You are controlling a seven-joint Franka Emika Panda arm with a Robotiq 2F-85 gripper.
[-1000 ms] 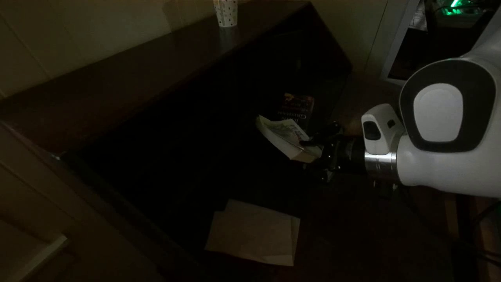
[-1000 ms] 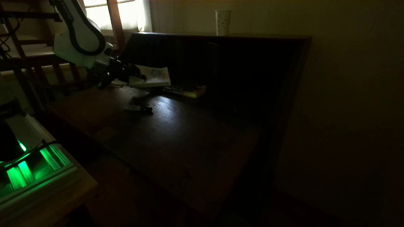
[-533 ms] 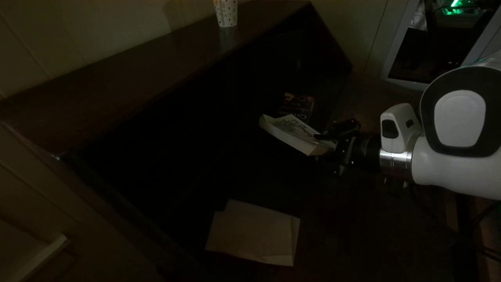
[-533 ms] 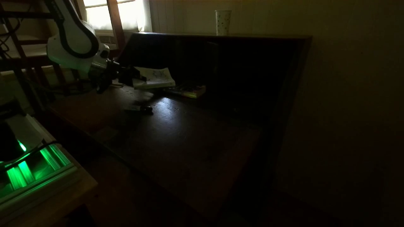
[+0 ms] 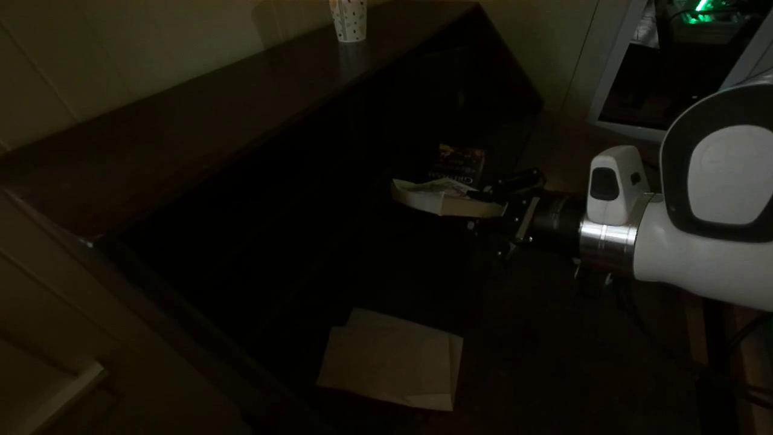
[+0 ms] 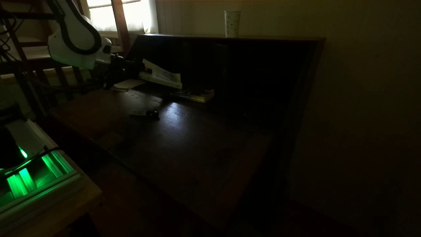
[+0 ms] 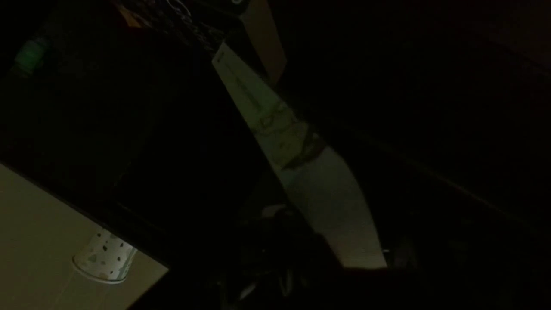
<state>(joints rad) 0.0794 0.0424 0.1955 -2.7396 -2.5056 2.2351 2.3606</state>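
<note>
My gripper is shut on one end of a pale paperback book, which hangs in the air above the dark desk. One finger lies on its drawn-on face, the other behind it. In an exterior view the book slants, its gripped end higher. The wrist view shows the book edge-on between the dark fingers, a map-like drawing on its cover; the fingers themselves are mostly lost in shadow. Just beyond the held book lies a darker Grisham paperback, partly hidden by it in an exterior view.
Pale sheets or envelopes lie on the desk. A short marker-like object rests nearer the desk's front. The spotted paper cup stands on the top ledge. Tall dark desk walls surround the back. A small greenish object shows dimly.
The arm has risen a little with the book, with hardly any sideways movement. The book has rolled, showing more of its page edge, and now slants. The grip has stayed the same.
</note>
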